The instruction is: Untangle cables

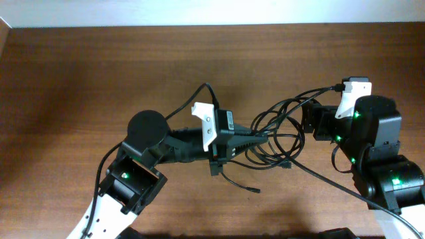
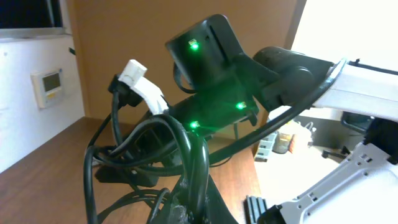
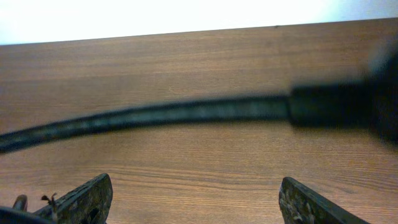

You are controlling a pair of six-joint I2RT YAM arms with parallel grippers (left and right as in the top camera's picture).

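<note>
The cables [image 1: 282, 136] are thin black cords tangled in loops at the table's middle right. One loose plug end [image 1: 255, 190] trails toward the front. My left gripper [image 1: 261, 138] reaches in from the left and is shut on the bundle. In the left wrist view the cords [image 2: 186, 149] curve and loop in the foreground. My right gripper [image 1: 307, 123] is at the tangle's right edge. In the right wrist view its fingers [image 3: 196, 190] are wide apart and empty above the wood, with a blurred cord and plug [image 3: 186, 112] crossing ahead of them.
The brown wooden table [image 1: 80, 79] stretches left and back. A thicker black robot wire [image 1: 192, 99] arcs over my left arm. My right arm [image 2: 217, 81] with its green lights fills the left wrist view just beyond the tangle.
</note>
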